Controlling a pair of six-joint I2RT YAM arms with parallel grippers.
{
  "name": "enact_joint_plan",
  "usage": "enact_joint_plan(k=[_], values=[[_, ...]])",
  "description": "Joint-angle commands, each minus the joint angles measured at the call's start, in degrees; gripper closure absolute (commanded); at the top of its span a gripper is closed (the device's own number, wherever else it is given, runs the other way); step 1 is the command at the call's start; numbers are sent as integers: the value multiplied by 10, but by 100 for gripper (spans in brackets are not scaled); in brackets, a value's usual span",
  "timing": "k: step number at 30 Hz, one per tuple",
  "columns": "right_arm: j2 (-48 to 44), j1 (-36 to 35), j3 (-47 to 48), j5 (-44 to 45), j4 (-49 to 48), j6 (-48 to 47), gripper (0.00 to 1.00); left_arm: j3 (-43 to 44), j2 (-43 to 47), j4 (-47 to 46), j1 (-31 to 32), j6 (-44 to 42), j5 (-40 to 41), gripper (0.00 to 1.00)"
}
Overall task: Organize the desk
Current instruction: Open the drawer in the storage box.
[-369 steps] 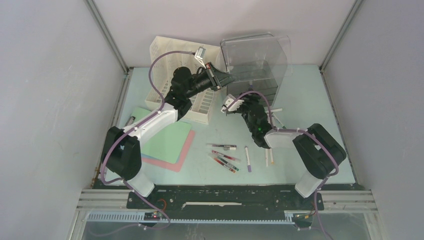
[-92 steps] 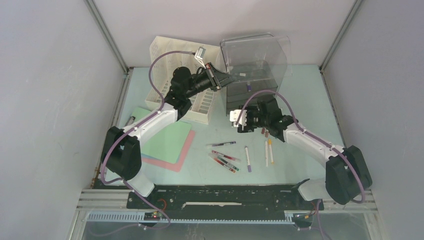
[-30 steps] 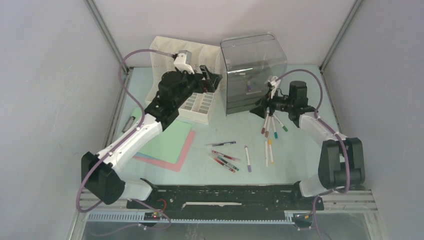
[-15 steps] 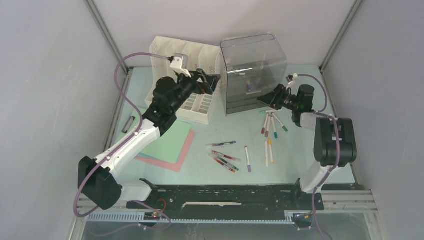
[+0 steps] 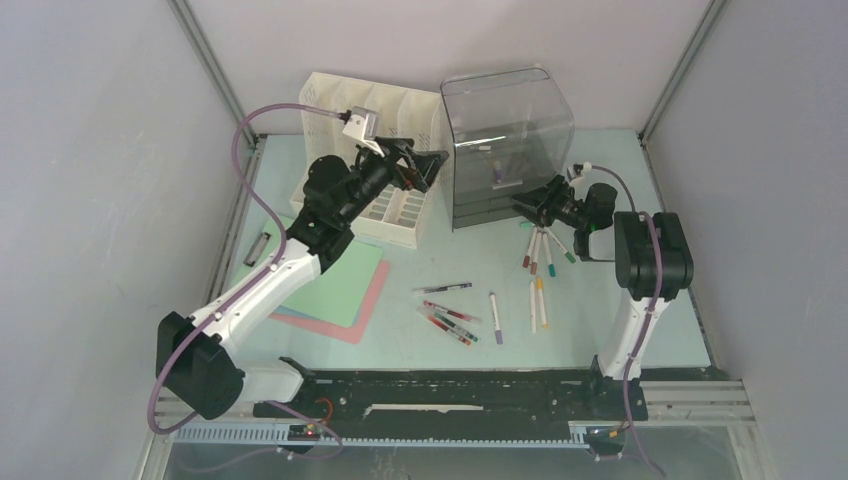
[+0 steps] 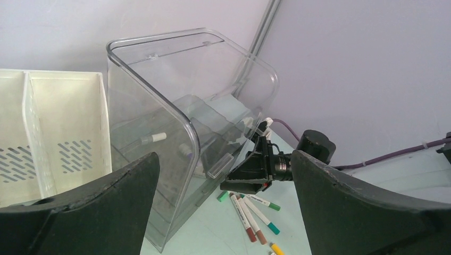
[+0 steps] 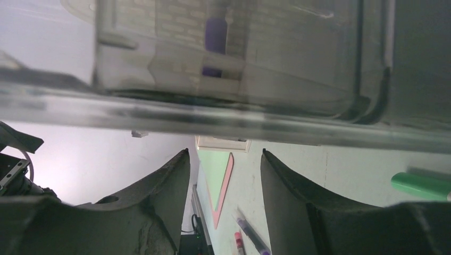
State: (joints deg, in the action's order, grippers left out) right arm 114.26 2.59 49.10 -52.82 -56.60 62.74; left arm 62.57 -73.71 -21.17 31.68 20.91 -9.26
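Observation:
The desk (image 5: 620,190) carries a clear plastic box (image 5: 505,130) at the back, with a purple marker (image 7: 215,32) inside it. My left gripper (image 5: 432,165) hangs open beside the box's left side, nothing between its fingers (image 6: 106,204). Low at the box's front right corner is my right gripper (image 5: 527,207), jaws apart and empty, and it shows from the left wrist too as the right gripper (image 6: 260,172). Loose markers (image 5: 545,245) lie just below it. More pens (image 5: 450,320) lie mid-desk.
A white slotted organizer (image 5: 340,105) stands at the back left beside the box. Green and pink sheets (image 5: 345,285) lie at the left, with a small metal clip (image 5: 262,247) near the left rail. Grey walls close in both sides.
The right arm has folded back toward the right, its gripper staying low by the box's front right corner and narrowing slightly. The left gripper shifted slightly and has opened.

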Motion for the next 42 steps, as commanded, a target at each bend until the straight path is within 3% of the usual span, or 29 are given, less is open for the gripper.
enact_joint_plan(k=[1,7,24,34,39,42], values=[[-2,-4,-1,24,-69,23,42,-3,3,-30,-3,-6,-21,0],[-8,-24,10,69,18,-28,44,-3,9,-31,-2,-6,-22,0],[38,-34,43,93,-11,16,56,-2,14,-31,-2,-7,-24,0],[53,-30,39,88,-22,27,80,-2,11,-32,-2,-7,-30,0],[50,-11,22,89,-37,34,99,-3,13,-32,-2,-7,-30,0],[44,-8,9,90,-40,34,100,-3,15,-33,-3,-9,-31,0]])
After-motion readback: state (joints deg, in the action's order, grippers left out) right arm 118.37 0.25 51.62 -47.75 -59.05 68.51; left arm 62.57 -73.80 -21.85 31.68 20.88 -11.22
